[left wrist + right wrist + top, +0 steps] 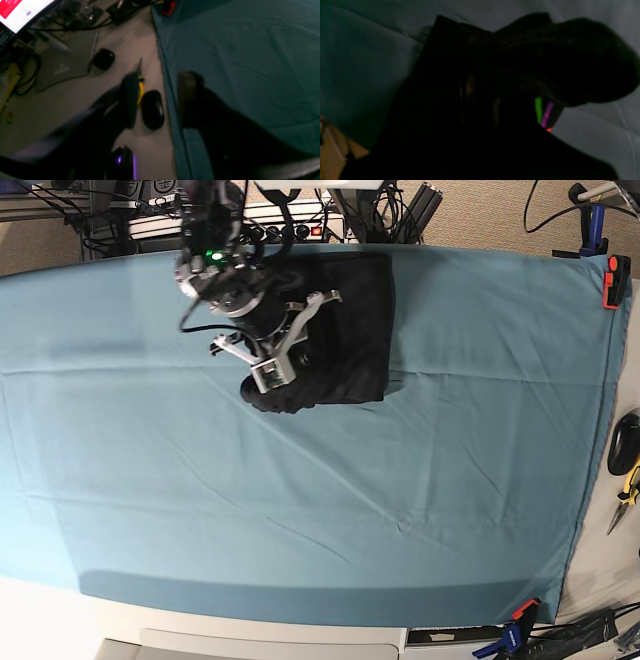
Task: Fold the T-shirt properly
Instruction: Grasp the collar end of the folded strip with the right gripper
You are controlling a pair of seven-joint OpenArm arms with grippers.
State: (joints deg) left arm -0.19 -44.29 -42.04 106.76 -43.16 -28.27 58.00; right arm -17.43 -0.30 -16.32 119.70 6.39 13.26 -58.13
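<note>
Close by, I see my left gripper [157, 102] partly open and empty over the teal cloth's [300, 510] edge; farther off, my right gripper [268, 375] pinches the dark charcoal cotton T-shirt [350, 330], folded near the far edge

robotics lab bench, cables [560, 200], pliers [624, 498], clamps [612, 282], monitor [17, 12]

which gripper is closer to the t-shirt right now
Right. The right gripper is at the T-shirt, closed on its dark fabric. The left gripper hangs open over the teal cloth's edge, away from the shirt.
</note>
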